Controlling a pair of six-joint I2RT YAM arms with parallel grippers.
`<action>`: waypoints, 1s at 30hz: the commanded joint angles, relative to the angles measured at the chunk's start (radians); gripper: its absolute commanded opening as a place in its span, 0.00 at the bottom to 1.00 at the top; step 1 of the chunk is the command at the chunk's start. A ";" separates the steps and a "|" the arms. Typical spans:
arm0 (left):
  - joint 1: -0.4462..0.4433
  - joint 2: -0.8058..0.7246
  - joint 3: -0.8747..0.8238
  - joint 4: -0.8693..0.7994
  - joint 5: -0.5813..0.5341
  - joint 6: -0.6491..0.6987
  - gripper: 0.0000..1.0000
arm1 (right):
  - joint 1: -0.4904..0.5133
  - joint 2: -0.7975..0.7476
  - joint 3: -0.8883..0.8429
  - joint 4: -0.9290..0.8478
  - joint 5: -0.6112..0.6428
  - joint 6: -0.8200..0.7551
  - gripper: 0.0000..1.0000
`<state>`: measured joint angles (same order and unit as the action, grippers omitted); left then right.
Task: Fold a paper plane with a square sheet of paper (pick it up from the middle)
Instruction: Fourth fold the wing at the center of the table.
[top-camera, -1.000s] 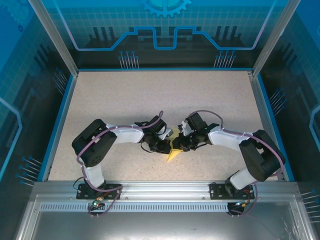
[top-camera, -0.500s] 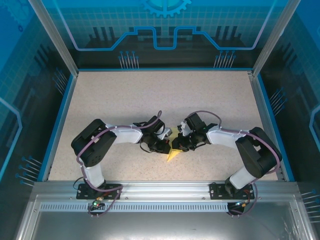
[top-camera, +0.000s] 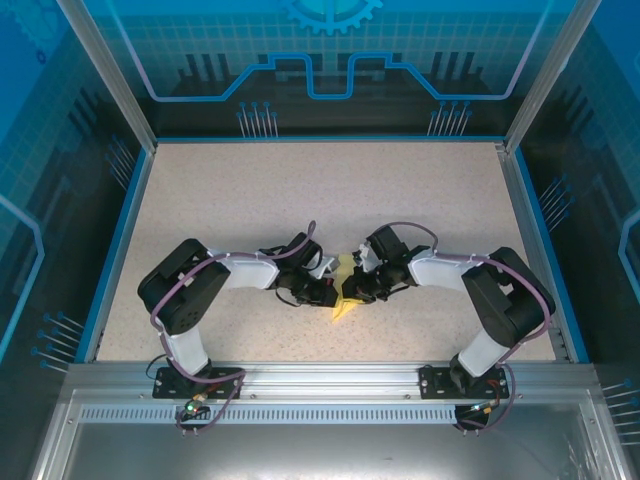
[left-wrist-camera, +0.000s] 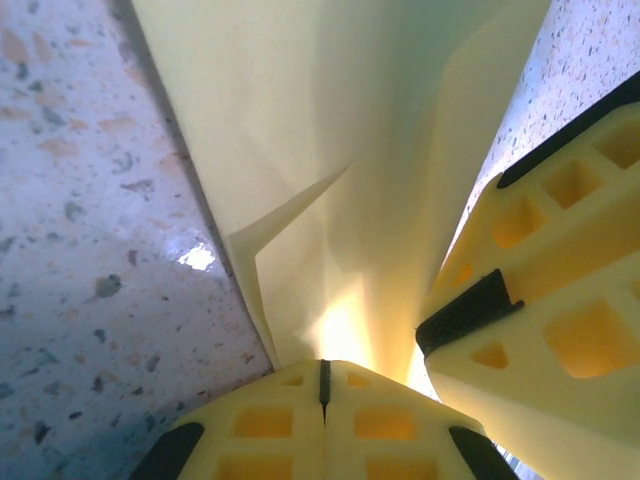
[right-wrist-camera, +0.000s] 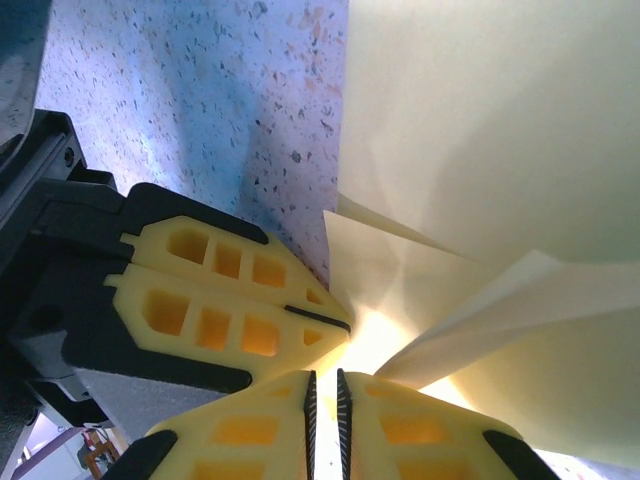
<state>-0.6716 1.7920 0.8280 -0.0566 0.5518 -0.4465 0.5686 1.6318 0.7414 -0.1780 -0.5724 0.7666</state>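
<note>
Near the front middle of the table (top-camera: 250, 200), the left gripper (top-camera: 327, 291) and right gripper (top-camera: 358, 290) are both at the paper plane (top-camera: 342, 309), the left fingers pressed together, the right ones slightly apart. The right elbow (top-camera: 508, 300) is drifting inward; the plane is staying put.

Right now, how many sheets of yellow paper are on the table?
1: the folded paper is near the front middle of the table, with both arms' jaws at it.
</note>
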 joint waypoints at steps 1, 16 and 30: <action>0.012 -0.011 -0.023 0.001 0.009 -0.002 0.00 | -0.003 0.014 0.027 0.016 0.005 -0.012 0.16; 0.019 0.008 -0.023 -0.002 0.011 0.006 0.00 | -0.033 -0.159 -0.025 -0.173 0.064 -0.052 0.32; 0.019 0.005 -0.018 -0.005 0.014 0.007 0.00 | -0.068 -0.123 -0.050 -0.141 0.087 -0.032 0.39</action>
<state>-0.6628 1.7924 0.8265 -0.0536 0.5591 -0.4461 0.5156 1.4780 0.6796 -0.3443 -0.4839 0.7261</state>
